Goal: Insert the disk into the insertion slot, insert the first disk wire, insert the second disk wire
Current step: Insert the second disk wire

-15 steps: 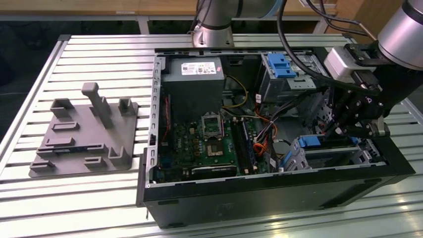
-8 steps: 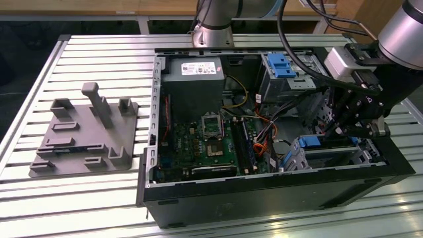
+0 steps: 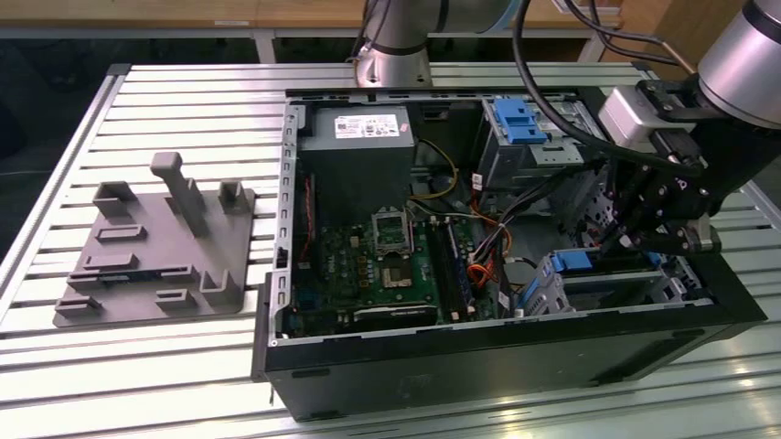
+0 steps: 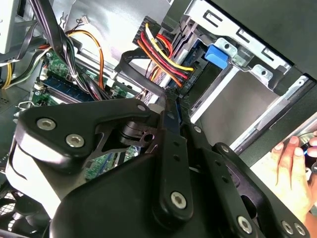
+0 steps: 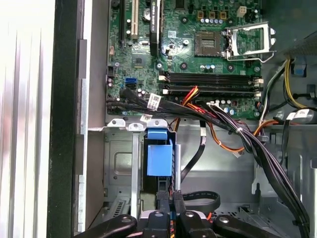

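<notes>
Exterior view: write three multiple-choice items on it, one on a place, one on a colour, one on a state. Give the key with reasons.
1. Where is the gripper?
A. Over the grey fixture
B. Inside the computer case, at the exterior view's right end
C. Above the power supply

2. What colour is the latch on the taller drive cage?
A. Blue
B. Red
C. Yellow

3. In what state is the computer case?
A. Shut by a side panel
B. Standing upright on its feet
C. Lying open, its motherboard exposed

Key:
1 B: the gripper reaches down into the computer case at that end, far from the grey fixture.
2 A: the latch on the taller drive cage is bright blue.
3 C: no panel covers the case, and the motherboard shows from above.
</notes>
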Controlling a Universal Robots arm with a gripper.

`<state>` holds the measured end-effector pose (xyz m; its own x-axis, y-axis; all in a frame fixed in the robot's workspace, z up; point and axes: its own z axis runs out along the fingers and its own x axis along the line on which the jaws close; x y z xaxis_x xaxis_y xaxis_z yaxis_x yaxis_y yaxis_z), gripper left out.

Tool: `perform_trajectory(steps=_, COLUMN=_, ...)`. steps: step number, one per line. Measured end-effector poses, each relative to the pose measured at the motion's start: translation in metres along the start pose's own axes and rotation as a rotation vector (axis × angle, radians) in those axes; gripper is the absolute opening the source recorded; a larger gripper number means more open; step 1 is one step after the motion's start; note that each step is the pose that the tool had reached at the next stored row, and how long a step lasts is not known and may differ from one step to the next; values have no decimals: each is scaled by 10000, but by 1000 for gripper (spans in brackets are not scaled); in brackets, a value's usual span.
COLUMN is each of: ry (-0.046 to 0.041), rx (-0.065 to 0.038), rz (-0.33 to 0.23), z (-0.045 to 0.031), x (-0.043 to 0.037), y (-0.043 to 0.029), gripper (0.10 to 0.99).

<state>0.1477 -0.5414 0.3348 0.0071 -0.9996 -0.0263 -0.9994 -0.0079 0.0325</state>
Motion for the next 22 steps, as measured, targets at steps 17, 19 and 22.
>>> perform_trajectory(steps=17, ry=12, rx=-8, rz=-333, z=11, x=17, y=-8, gripper=149)
perform_trajectory(steps=19, ry=12, rx=-8, rz=-332, z=14, x=18, y=-8, gripper=149)
perform_trajectory(steps=22, ry=11, rx=-9, rz=-332, z=20, x=21, y=-11, gripper=149)
